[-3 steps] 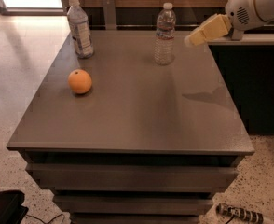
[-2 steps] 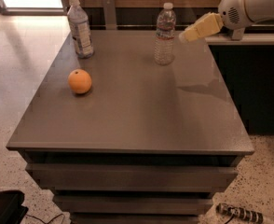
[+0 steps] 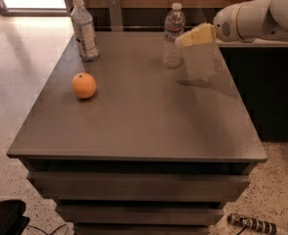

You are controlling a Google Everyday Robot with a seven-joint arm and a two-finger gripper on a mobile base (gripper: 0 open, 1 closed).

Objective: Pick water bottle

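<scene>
The water bottle (image 3: 173, 35) is clear and ribbed, with a white cap and a narrow band with red near its shoulder. It stands upright at the far middle of the grey table (image 3: 139, 116). My gripper (image 3: 183, 39) comes in from the right on a white arm, above the table. Its pale yellow fingers (image 3: 197, 35) point left and their tips reach the bottle's right side at shoulder height. I cannot tell whether they touch it.
A second bottle (image 3: 84, 29) with a large white-blue label stands at the far left of the table. An orange (image 3: 84, 85) lies left of centre. A dark counter (image 3: 261, 77) stands right of the table. A wooden wall runs behind.
My gripper and arm have moved left, from well right of the water bottle to right beside it. The bottles and the orange have not moved.
</scene>
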